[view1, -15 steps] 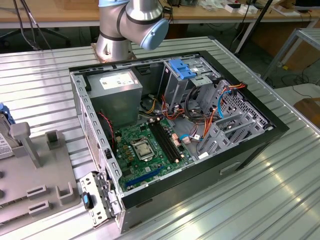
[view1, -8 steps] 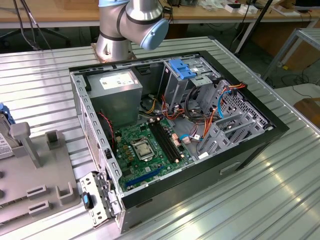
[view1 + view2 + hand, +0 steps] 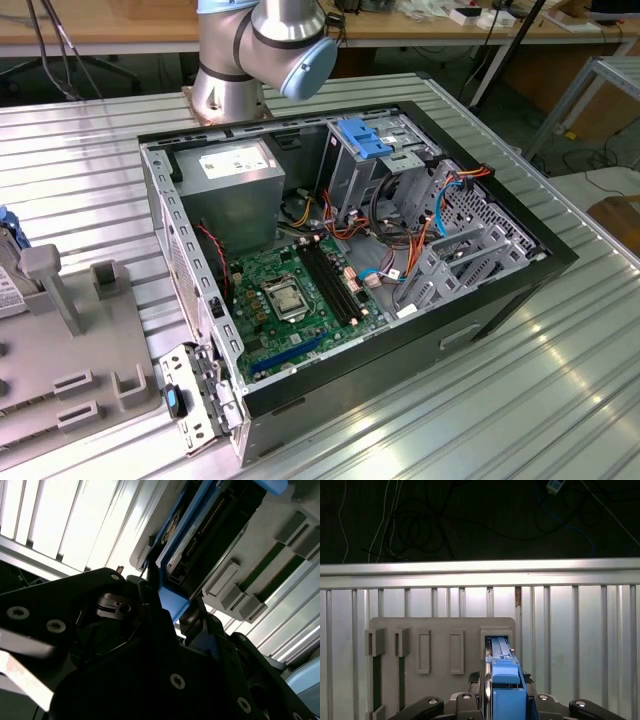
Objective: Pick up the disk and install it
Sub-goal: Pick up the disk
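While the open computer case point(image 3: 350, 270) is sitting in the middle of the ribbed metal table point(image 3: 560, 400), the disk point(image 3: 506, 697) is standing on edge in a slot of the grey holder plate point(image 3: 440, 630). That plate is lying close to one edge of the table, beside the case.

In both wrist views the black jaws are flanking the disk's blue end rail, one on each side. They appear to be pressing against it with no gap showing, so they are still partly open with the disk clamped between them, though the contact itself is lying in shadow. The disk's far end is sitting inside the slot's raised grey frame.

In the second wrist view the disk point(image 3: 210, 520) is showing a dark face between its blue rails, next to the plate's other slots.

Inside the case, a green motherboard point(image 3: 295, 295) is lying flat. A grey power-supply box point(image 3: 235, 185) and a drive cage point(image 3: 365, 150) with blue tabs are standing along its far side.
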Robot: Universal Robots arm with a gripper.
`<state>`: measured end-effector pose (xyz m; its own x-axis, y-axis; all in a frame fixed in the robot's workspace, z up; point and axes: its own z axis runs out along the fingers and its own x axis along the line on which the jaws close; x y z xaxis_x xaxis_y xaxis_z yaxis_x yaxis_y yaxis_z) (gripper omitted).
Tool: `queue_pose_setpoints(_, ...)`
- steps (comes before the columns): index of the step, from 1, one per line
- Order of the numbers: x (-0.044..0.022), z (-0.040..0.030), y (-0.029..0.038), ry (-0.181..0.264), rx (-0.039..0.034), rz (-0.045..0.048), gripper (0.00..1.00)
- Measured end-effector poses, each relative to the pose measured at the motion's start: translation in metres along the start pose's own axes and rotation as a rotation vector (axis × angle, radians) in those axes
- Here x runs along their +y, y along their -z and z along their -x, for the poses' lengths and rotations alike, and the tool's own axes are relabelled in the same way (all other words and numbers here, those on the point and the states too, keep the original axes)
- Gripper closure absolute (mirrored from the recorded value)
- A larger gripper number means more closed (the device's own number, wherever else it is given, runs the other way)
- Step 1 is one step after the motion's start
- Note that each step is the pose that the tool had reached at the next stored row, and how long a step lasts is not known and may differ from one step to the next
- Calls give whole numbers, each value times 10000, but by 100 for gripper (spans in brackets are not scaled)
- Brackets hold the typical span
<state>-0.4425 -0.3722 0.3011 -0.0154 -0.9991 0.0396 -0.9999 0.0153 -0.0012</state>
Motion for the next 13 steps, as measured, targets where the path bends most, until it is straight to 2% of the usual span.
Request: queue_pose_setpoints(13,-28,1,-2,0,3,-1,58)
